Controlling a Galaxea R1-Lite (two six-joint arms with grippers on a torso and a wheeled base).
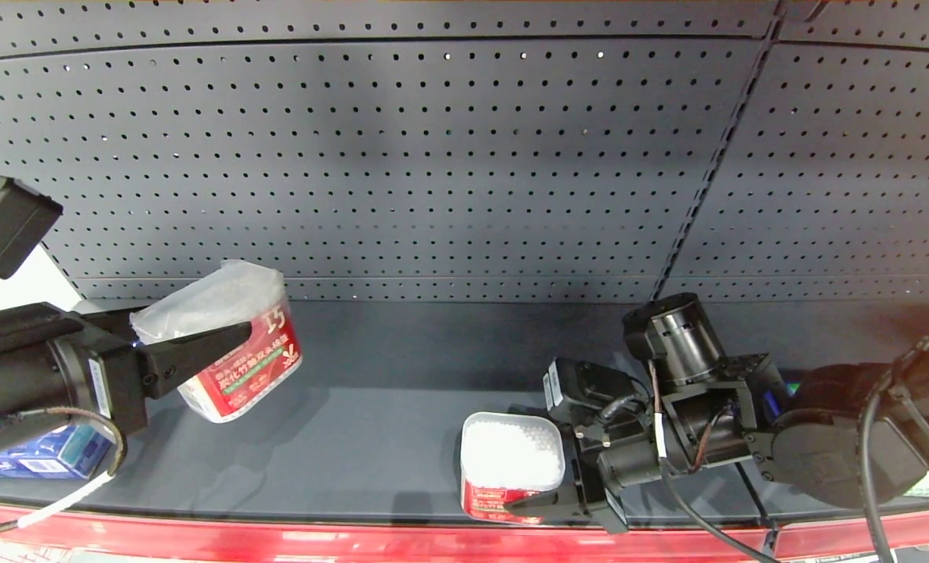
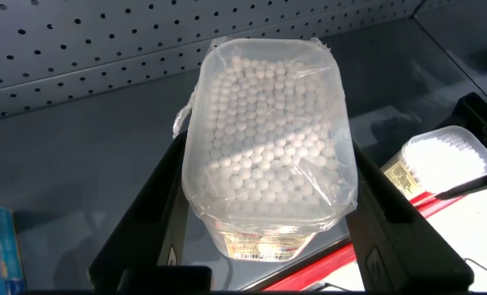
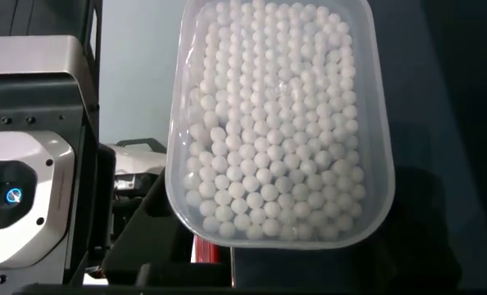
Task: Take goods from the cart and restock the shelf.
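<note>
Red-labelled swab tub in left hand, second tub in right hand

a blue box lies far left.

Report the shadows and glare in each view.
Head view: the wrapped tub throws a soft shadow onto the shelf deck to its right. Left wrist view: a bright streak crosses that tub's shiny film. Right wrist view: the second tub is brightly lit against the dark shelf deck.
</note>
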